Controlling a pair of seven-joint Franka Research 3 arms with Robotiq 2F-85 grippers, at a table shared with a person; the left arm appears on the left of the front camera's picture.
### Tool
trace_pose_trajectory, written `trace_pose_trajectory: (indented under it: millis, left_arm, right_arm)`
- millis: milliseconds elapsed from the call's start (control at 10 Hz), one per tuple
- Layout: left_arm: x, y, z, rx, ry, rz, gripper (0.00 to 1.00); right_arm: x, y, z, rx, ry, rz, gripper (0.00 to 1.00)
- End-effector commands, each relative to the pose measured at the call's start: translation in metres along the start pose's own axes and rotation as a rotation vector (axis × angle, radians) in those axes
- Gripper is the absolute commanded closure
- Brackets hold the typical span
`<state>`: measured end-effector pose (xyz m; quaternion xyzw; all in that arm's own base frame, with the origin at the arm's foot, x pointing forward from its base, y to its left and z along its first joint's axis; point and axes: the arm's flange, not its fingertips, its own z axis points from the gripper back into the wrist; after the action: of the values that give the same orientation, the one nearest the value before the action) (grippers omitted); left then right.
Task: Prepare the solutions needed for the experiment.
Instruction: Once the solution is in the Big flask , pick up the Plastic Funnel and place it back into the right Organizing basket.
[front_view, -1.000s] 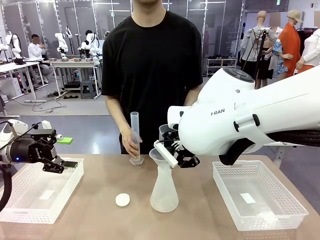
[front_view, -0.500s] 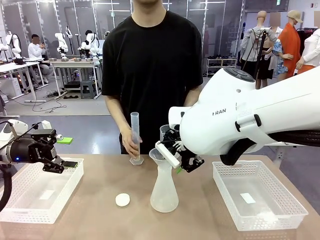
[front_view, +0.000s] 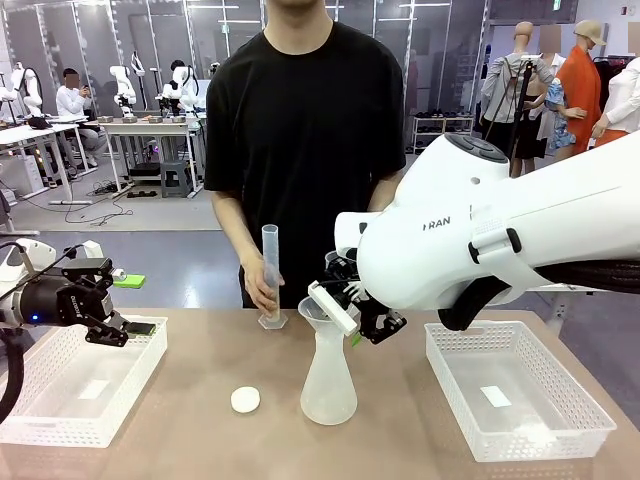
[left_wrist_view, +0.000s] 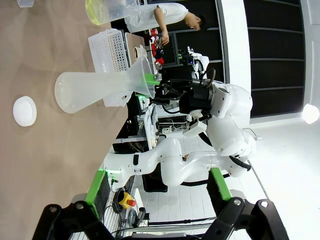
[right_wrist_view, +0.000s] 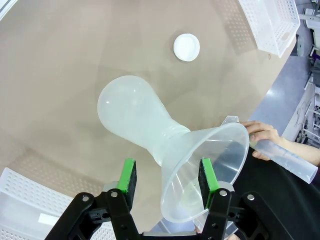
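Observation:
A translucent flask (front_view: 328, 385) stands mid-table with a funnel (front_view: 318, 312) in its neck. My right gripper (front_view: 352, 325) hangs open at the funnel's right side. In the right wrist view its green pads (right_wrist_view: 129, 176) straddle the near rim of the funnel (right_wrist_view: 210, 165). The pale yellow-green solution lies shallow in a clear beaker (left_wrist_view: 107, 10) at the top edge of the left wrist view. The person's hand (front_view: 262, 290) holds a measuring cylinder (front_view: 270, 262) upright on the table. My left gripper (front_view: 140, 327) is open over the left basket, holding nothing.
A white basket (front_view: 30, 433) sits at the left and another (front_view: 520, 445) at the right. A small white round cap (front_view: 245, 400) lies left of the flask. The person stands close behind the far table edge.
The right gripper has shifted and tilted slightly beside the funnel. The beaker rim seen behind it earlier is still partly visible in the front view. The left arm has not moved.

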<state>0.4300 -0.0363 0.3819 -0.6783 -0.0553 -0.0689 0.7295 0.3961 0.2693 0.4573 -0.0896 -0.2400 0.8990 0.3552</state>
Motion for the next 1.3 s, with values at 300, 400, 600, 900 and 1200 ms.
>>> trace_pose_trajectory:
  millis: [300, 400, 600, 900, 1200]
  left_arm:
    - [0.001, -0.002, -0.001, -0.011, -0.009, -0.011, 0.0]
    - [0.001, -0.002, -0.001, -0.011, -0.009, -0.011, 0.0]
    - [0.001, -0.002, -0.001, -0.011, -0.009, -0.011, 0.0]
    - [0.001, -0.002, -0.001, -0.011, -0.009, -0.011, 0.0]
    - [0.001, -0.002, -0.001, -0.011, -0.009, -0.011, 0.0]
  right_arm:
    - [-0.001, 0.0, -0.001, -0.009, 0.0, -0.006, 0.37]
    - [0.0, 0.0, 0.0, 0.0, 0.0, 0.0, 0.41]
    - [0.011, 0.002, 0.029, -0.038, 0.013, 0.015, 0.37]
    - [0.01, -0.003, 0.064, -0.083, 0.005, 0.013, 0.37]
    - [0.001, 0.003, 0.105, -0.066, -0.08, -0.078, 0.37]
